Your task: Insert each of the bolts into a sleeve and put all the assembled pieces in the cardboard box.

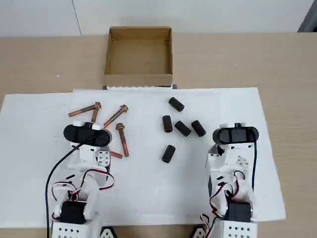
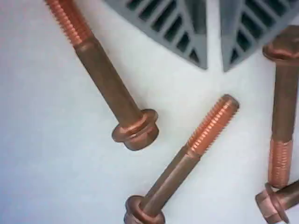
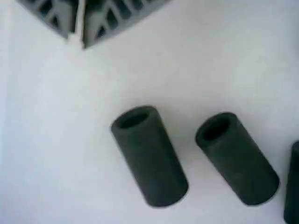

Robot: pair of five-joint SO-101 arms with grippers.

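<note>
The bolts (image 1: 116,116) lie loose and fanned at about 9 o'clock on the white sheet (image 1: 39,119), and none sits in a sleeve yet. The sleeves (image 1: 182,128) lie on their sides from the centre toward 3 o'clock, well apart from the bolts. The cardboard box (image 1: 138,79) stands open at 12 o'clock, just past the sheet's far edge on the surface (image 1: 287,64), holding no assembled piece.

The round sleeves would likely roll away at a glancing touch. The bolts lie close together, with one partly under the left arm (image 1: 86,135), so a careless closing could catch two or flick a neighbour. Threading a bolt into a narrow bore may jam if the two arms hold the parts out of line.

The left arm is folded low over the bolts. The left tool (image 2: 214,65) points down at the sheet, all but clenched with a thin slit between its fingers, gripping nothing. The right arm (image 1: 235,135) mirrors it at 3 o'clock. The right tool (image 3: 79,39) is clenched on nothing, near two sleeves.
</note>
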